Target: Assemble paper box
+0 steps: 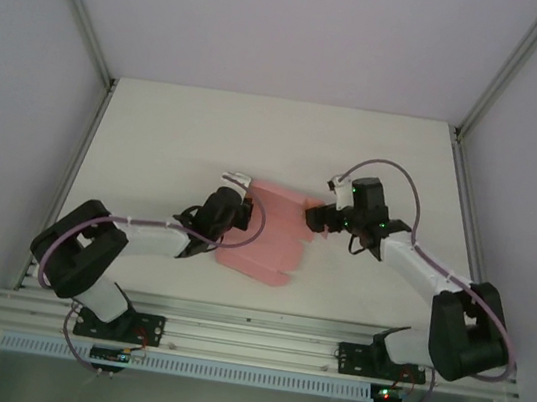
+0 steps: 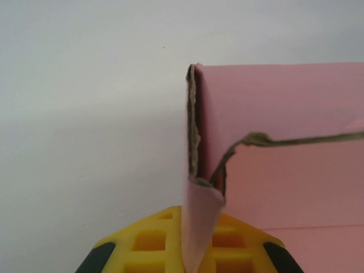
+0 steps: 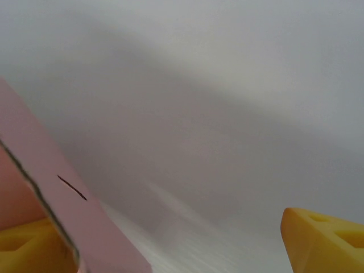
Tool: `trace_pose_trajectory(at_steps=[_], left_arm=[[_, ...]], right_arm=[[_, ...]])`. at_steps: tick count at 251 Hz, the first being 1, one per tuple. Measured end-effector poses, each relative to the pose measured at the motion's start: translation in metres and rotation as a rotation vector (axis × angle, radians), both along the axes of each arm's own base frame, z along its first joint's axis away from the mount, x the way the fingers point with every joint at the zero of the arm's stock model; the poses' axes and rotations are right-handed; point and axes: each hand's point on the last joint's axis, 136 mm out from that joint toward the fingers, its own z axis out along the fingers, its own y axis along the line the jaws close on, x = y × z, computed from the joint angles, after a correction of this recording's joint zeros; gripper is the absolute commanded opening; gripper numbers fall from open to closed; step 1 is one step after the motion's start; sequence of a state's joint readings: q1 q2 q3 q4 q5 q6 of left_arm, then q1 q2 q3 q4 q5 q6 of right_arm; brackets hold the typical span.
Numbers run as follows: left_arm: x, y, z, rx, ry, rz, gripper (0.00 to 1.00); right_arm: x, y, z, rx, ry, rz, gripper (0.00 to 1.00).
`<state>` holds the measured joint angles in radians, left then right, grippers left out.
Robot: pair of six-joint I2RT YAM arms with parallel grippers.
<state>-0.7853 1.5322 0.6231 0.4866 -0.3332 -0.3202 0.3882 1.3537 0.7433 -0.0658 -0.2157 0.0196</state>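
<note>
The paper box [image 1: 265,239] is a pink card sheet, partly folded, lying on the white bench [image 1: 172,136] between the two end effectors, with most of its area spread towards the arm bases from them.

The left end effector [image 1: 238,184] sits at the sheet's left edge. In the left wrist view the card [image 2: 284,114] has one panel raised straight ahead of the left end effector [image 2: 196,233]. A narrow side wall stands upright at that panel's left end, its raw brown cut edges showing. A pink flap runs down from that corner and passes between the yellow pads [image 2: 149,242], which are pressed together on it, so this end effector is pinching the card. More pink card lies flat just to the right of the pads.

The right end effector [image 1: 319,217] meets the sheet's upper right corner. In the right wrist view the right end effector [image 3: 170,253] is spread wide. One yellow finger [image 3: 23,250] is low on the left and the other [image 3: 321,239] low on the right, well apart. A tilted strip of pink card [image 3: 85,227] with a short dark slit rests against the left-hand finger. The gap beside the right-hand finger holds only blurred grey-white bench surface.
</note>
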Motion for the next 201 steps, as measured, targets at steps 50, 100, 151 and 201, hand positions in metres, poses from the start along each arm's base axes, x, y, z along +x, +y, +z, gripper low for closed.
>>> trace_pose_trajectory(at_steps=[50,100,151,201], left_arm=[[-0.003,-0.004,-0.002,-0.013,0.019,-0.024,0.0],[0.0,-0.004,0.003,-0.047,0.009,-0.008,0.0],[0.001,-0.003,0.003,-0.104,0.034,0.032,0.0],[-0.002,-0.003,0.0,-0.123,0.061,0.069,0.0]], right_arm=[[0.007,0.023,0.014,0.025,-0.06,0.029,0.9],[0.023,0.02,0.027,0.069,-0.083,-0.086,0.95],[0.026,0.028,0.029,0.183,-0.096,-0.164,0.97],[0.016,0.017,0.026,0.205,-0.081,-0.23,0.98]])
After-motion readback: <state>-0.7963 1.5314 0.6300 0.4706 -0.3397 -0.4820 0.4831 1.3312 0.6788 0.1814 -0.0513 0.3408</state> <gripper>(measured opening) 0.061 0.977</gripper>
